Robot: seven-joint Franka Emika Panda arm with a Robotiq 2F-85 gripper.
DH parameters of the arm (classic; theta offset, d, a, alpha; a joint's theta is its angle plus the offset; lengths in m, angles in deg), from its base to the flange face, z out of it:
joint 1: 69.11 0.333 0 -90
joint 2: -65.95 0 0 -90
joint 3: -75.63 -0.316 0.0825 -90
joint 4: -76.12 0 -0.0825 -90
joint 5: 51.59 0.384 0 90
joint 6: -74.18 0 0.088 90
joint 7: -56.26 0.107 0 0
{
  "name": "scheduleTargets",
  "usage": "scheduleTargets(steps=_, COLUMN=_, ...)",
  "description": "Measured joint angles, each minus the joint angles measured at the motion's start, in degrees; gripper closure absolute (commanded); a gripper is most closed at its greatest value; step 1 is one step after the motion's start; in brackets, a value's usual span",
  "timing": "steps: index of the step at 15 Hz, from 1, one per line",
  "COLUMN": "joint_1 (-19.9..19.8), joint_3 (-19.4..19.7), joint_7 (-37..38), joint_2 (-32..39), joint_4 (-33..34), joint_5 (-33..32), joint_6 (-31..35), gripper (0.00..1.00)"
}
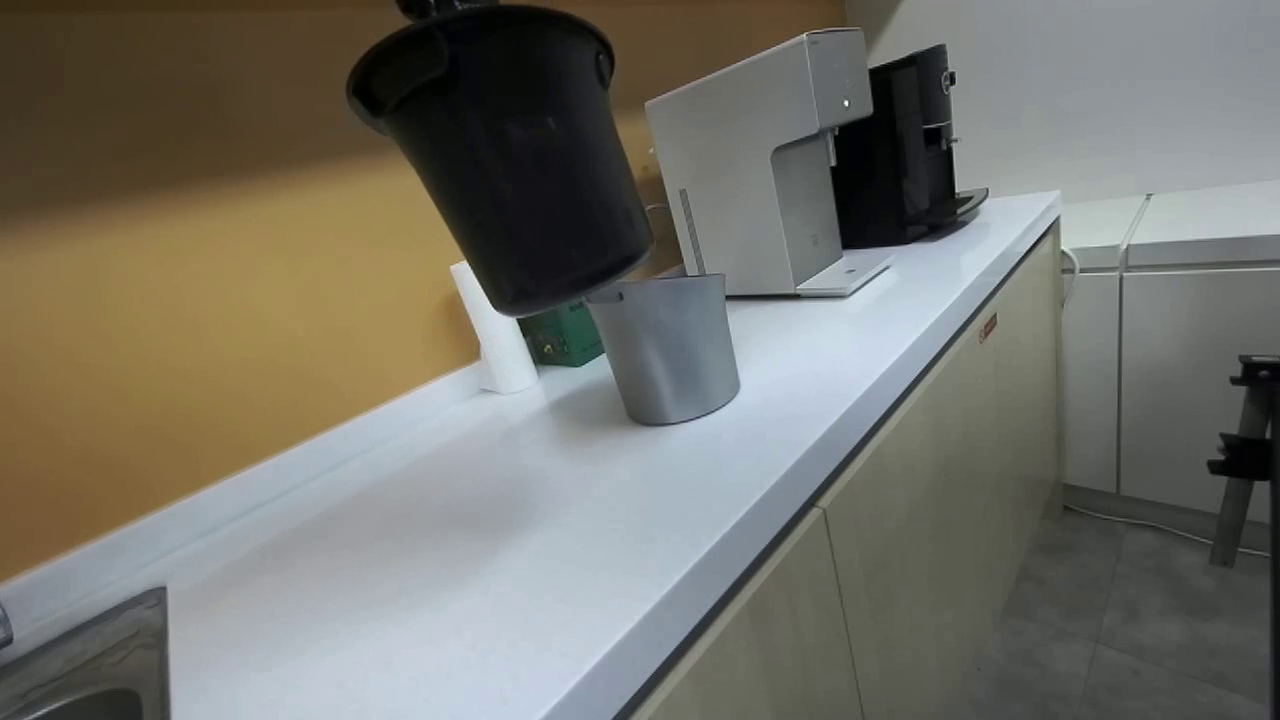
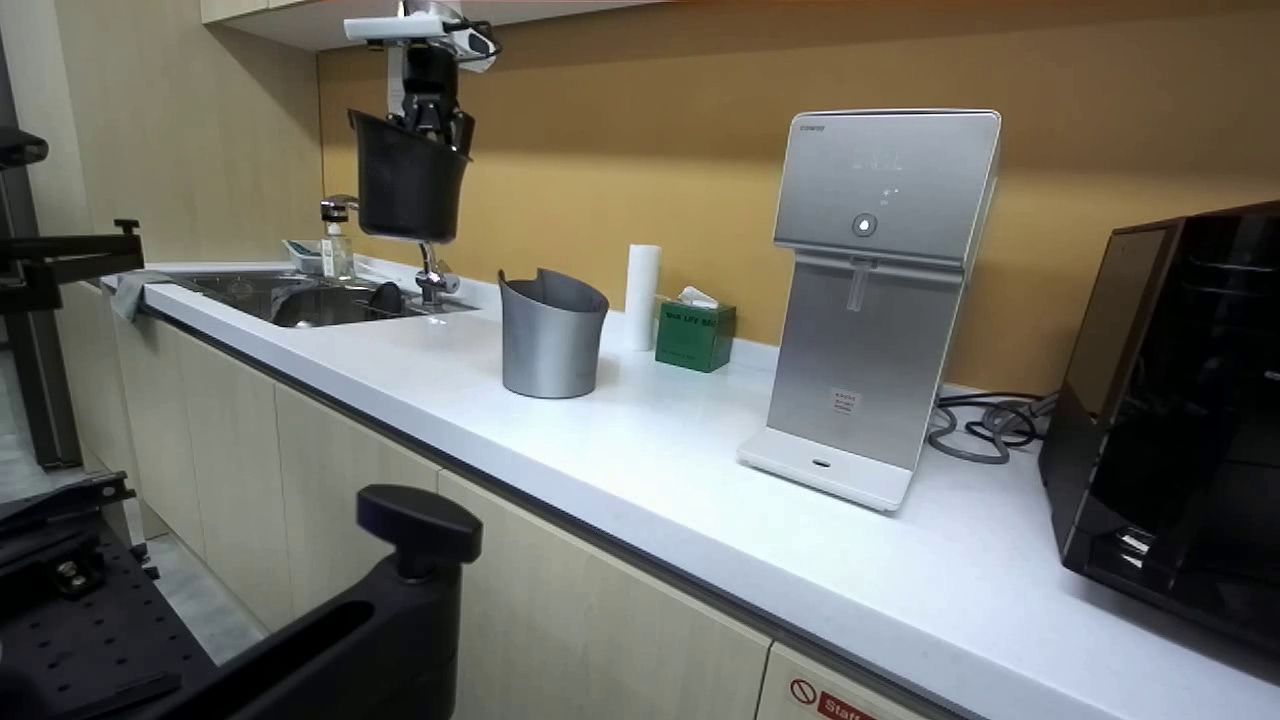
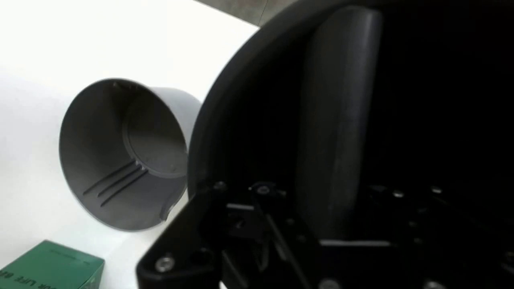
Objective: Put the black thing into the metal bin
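1. At eleven o'clock from the metal bin (image 1: 670, 355), in an exterior view, the black pot (image 1: 520, 170) hung above the tabletop (image 1: 480, 560).
2. It looked dull, smooth, tapered, flare-rimmed.
3. The end effector (image 2: 431, 120) gripped it.

The robot's arm (image 2: 430, 8) hangs down from the top, and its black gripper (image 2: 432, 122) points down high over the counter (image 2: 640, 430), with a black wire (image 2: 488, 34) looping out at the side. In an exterior view the gripper shows above the counter's long back edge, toward the far end, but I can't tell if it is closer to the front edge or the back one. It holds on to the black pot (image 2: 408, 195) with its tips hidden in the dark, and its shiny screws (image 3: 164, 264) dot the bottom of the wrist view.
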Motion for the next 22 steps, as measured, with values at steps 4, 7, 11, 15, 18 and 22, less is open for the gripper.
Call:
scheduleTargets(steps=4, joint_1=-2.37, joint_3=0.66, joint_7=-6.13, joint_2=-0.3, joint_4=-0.55, joint_5=-1.79, joint_6=6.9, gripper=0.91)
scheduleTargets(steps=7, joint_1=-3.21, joint_3=0.84, joint_7=-7.02, joint_2=-1.14, joint_4=-1.47, joint_5=-1.8, joint_6=8.75, gripper=0.98)
scheduleTargets(steps=11, joint_1=-3.34, joint_3=0.98, joint_7=-6.82, joint_2=-1.04, joint_4=-1.75, joint_5=-1.64, joint_6=8.85, gripper=0.98)
scheduleTargets(steps=15, joint_1=-5.09, joint_3=2.68, joint_7=-6.05, joint_2=-1.38, joint_4=-1.6, joint_5=-1.63, joint_6=8.85, gripper=0.98)
scheduleTargets(steps=18, joint_1=-6.87, joint_3=4.18, joint_7=-5.76, joint_2=-1.59, joint_4=-0.96, joint_5=-1.61, joint_6=9.05, gripper=0.98)
scheduleTargets(steps=22, joint_1=-9.01, joint_3=5.75, joint_7=-5.76, joint_2=-1.56, joint_4=0.23, joint_5=-1.46, joint_6=9.25, gripper=0.98)
